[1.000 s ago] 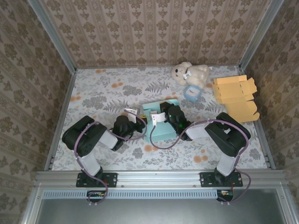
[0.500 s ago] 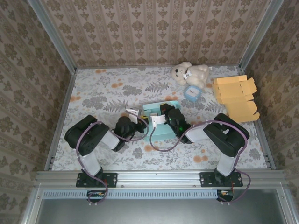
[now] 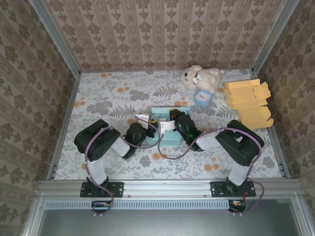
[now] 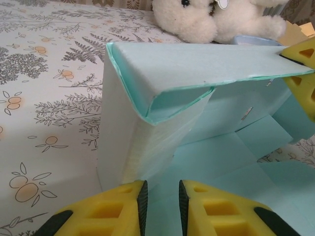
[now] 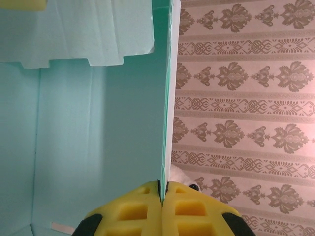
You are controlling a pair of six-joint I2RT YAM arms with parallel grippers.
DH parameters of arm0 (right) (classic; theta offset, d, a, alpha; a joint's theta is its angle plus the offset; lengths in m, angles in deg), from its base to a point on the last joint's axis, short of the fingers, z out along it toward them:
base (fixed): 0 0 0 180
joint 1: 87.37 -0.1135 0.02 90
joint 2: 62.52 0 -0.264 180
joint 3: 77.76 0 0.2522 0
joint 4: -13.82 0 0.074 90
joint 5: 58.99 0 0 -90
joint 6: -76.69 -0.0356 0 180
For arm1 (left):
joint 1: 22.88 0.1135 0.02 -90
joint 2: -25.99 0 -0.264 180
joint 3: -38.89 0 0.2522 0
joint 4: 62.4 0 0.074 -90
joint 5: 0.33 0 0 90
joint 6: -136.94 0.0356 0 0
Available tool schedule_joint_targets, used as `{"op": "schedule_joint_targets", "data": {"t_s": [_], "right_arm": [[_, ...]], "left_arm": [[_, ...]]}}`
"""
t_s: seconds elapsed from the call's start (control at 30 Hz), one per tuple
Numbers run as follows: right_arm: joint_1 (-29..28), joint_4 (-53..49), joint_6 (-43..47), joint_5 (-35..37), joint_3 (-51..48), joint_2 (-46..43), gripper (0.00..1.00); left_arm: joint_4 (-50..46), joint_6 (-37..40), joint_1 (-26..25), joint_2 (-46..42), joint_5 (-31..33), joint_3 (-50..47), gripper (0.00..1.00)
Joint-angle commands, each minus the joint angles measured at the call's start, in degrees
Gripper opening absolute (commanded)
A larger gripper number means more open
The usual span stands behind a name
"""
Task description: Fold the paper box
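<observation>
Paper box [image 3: 165, 129], teal, partly erected: sits mid-table on floral-print surface [image 3: 113, 98]. Enclosed by patterned wallpaper walls [image 3: 162, 34]; plush bear [image 3: 199, 77] and orange cardboard stack [image 3: 248, 101] far right. Right gripper [image 5: 161, 186]: pinched tight on upright box wall. Left gripper [image 4: 161, 189]: narrowly parted near box corner, grips nothing.

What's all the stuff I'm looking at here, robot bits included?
box: 1, teal, half-folded, table centre
bear: 1, cream, far side
dish: 1, pale blue, just in front of bear
flat boxes: small stack, orange, far right corner
table: 1, floral cloth
walls: 3, brown patterned wallpaper, around table
left arm: 1, black, near left
right arm: 1, black, near right
left hand: 1, yellow, slightly open, by box's left wall
right hand: 1, yellow, pinching a box wall
</observation>
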Motion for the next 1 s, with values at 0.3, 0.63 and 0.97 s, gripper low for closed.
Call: {"op": "schedule_joint_targets", "data": {"t_s": [0.3, 0.63, 0.97], "right_arm": [[-1.1, -11.0, -2.8, -4.7, -1.4, -0.1, 0.00], [-0.7, -10.2, -3.2, -4.2, -1.6, 1.5, 0.00], [-0.6, -10.3, -3.4, -4.8, -1.7, 1.7, 0.00]], "left_arm": [[4.1, 6.5, -0.6, -2.0, -2.1, 1.6, 0.29], [4.3, 7.3, 0.1, -4.0, -4.6, 0.2, 0.33], [4.1, 7.4, 2.5, -3.5, -4.1, 1.1, 0.47]]}}
